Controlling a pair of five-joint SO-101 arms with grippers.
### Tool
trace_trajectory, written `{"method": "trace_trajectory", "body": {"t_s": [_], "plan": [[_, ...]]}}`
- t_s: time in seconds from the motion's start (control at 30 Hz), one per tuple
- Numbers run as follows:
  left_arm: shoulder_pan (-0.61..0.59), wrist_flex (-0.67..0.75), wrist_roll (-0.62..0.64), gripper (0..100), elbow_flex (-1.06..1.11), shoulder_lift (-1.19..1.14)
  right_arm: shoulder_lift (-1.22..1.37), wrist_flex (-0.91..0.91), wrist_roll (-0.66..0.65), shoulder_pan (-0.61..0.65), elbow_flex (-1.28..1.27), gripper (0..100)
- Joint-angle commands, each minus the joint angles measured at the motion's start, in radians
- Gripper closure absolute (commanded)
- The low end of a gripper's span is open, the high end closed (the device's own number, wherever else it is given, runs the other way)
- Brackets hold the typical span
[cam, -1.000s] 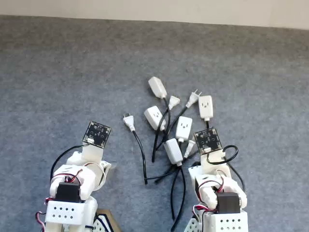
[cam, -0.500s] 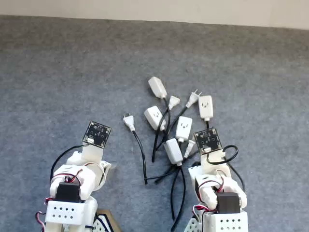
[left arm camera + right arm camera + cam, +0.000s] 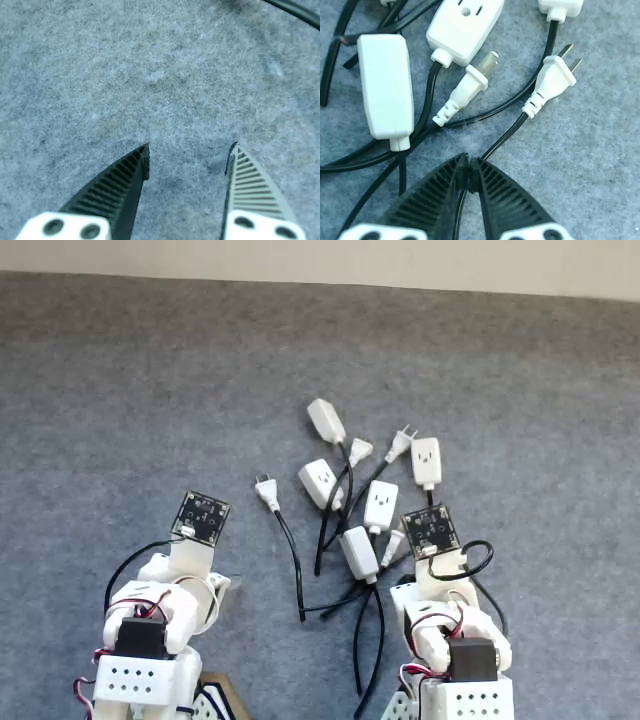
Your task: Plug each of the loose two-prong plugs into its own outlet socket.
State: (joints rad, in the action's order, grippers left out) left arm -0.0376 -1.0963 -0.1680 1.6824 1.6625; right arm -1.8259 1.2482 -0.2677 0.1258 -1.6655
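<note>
Between my right jaws, closed to a thin slit, a black cord [image 3: 502, 136] passes under the tips; pinched or merely lying beneath, I cannot tell. Just ahead of the tips that cord ends in a two-prong plug [image 3: 553, 75], prongs pointing away from me. Beside it a second plug [image 3: 469, 86] lies with its prongs near a face-up outlet socket [image 3: 465, 22]. A blank-sided socket block [image 3: 384, 90] rests alongside, over crossing cords. My left jaws stand wide over bare carpet [image 3: 150, 75], holding nothing; a lone plug [image 3: 266, 490] lies well ahead of them, toward the tangle. Likely hazards: lifting by the cord would leave the plug swinging, the crossed cords could drag neighbours, and an unanchored socket may slide from the prongs unless braced.
</note>
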Motion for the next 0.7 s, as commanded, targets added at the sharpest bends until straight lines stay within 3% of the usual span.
{"method": "trace_trajectory", "body": {"t_s": [0.0,0.43,0.67], "plan": [[0.005,-0.003,-0.008,75,0.021,0.004,-0.008,0.002,-0.006,-0.007,-0.148,99.3],[0.010,0.005,-0.006,74,0.021,0.012,-0.008,-0.007,-0.006,0.071,-0.148,99.3],[0.002,0.006,-0.011,74,0.021,0.013,-0.010,-0.176,-0.008,0.079,-0.148,99.3]]}}
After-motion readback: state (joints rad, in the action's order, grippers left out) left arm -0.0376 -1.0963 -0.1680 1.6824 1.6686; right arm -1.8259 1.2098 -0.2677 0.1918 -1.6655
